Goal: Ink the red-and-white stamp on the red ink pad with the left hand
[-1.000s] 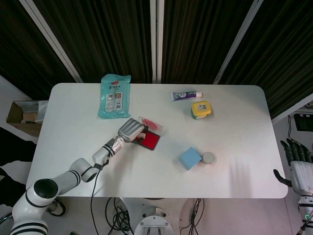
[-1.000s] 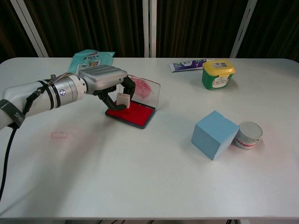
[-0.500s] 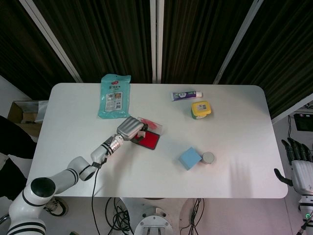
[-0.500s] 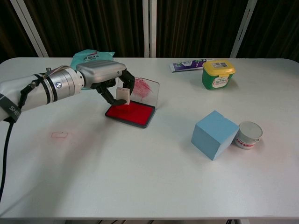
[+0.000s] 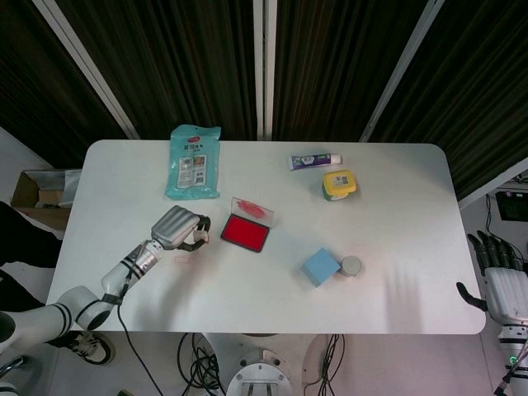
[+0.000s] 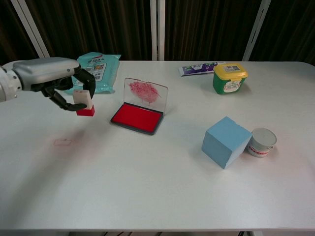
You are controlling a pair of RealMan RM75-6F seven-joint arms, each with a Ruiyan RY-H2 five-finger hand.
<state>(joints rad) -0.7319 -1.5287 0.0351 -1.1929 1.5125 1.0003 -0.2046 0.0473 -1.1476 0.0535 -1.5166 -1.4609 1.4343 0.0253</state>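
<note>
The left robot hand [image 6: 59, 86] is gripping the red-and-white stamp [image 6: 84, 102] above the surface [image 6: 157, 182], left of the open red ink pad [image 6: 137, 118]. Inking looks done; next, probably carrying it to the red outline on the table. The right robot hand [image 5: 497, 280] is hanging open, idle.

light: bright, even overhead | shadows: soft, faint on table [image 6: 162, 187] | focus: sharp | backdrop: dark

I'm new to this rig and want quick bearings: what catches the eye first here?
The bright red ink pad sits open mid-table, its clear lid upright and smeared red. To its left, the left robot hand holds the red-and-white stamp above the table. On the right, a blue block touches a small white cup.
</note>
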